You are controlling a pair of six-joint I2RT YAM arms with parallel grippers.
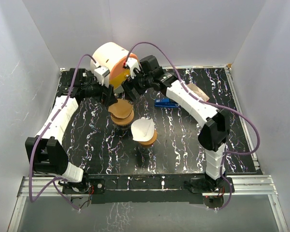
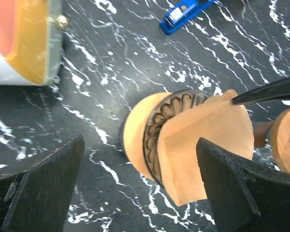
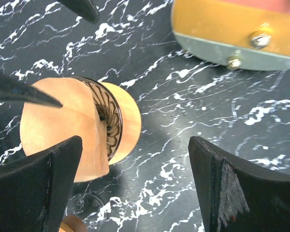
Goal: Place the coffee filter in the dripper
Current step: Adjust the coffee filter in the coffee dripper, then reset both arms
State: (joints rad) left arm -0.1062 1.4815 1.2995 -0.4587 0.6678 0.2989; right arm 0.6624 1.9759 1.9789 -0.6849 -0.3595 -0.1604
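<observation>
A wooden dripper (image 1: pixel 122 116) stands at the back centre of the table. A brown paper coffee filter (image 2: pixel 208 145) sits in its ribbed cone and leans to one side; the dripper (image 2: pixel 135 133) shows under it. The filter (image 3: pixel 58 130) and dripper (image 3: pixel 128 116) also show in the right wrist view. My left gripper (image 1: pixel 108 96) is open just left of the dripper and holds nothing (image 2: pixel 140 145). My right gripper (image 1: pixel 129 93) is open just behind and right of it, also empty (image 3: pixel 135 145). One right fingertip (image 2: pixel 266 92) reaches the filter's upper edge.
A second wooden dripper (image 1: pixel 147 137) with a white filter (image 1: pixel 142 128) stands nearer the front. A big white drum with an orange, yellow and grey front lies at the back. A blue stapler (image 1: pixel 165 102) and spare brown filters (image 1: pixel 195 91) lie to the right.
</observation>
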